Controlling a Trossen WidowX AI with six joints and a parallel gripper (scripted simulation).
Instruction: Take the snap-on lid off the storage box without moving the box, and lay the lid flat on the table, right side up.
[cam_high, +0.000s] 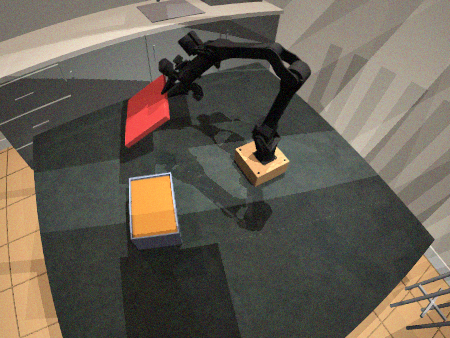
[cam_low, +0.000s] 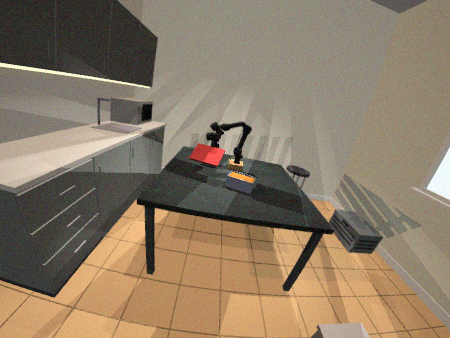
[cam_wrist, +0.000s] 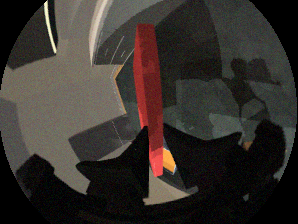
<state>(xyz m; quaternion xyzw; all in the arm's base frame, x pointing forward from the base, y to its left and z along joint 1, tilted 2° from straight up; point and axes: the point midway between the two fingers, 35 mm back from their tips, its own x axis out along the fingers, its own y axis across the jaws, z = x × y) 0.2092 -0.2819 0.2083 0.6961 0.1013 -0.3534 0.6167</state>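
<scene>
Above the table, end effector (cam_high: 167, 86) clamping red lid (cam_high: 146, 110) edge

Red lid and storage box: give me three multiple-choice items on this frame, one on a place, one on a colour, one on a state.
1. Where is the red lid?
A. snapped on the box
B. held above the table, away from the box
C. on the floor

2. What colour is the inside of the storage box?
A. orange
B. green
C. white

3. What state is the end effector in?
A. open, holding nothing
B. shut on the lid's edge
C. out of view

Answers: 1 B, the lid hangs tilted beyond the box in the top view; 2 A, the open box shows orange; 3 B, the wrist view shows fingers clamping the lid.
</scene>
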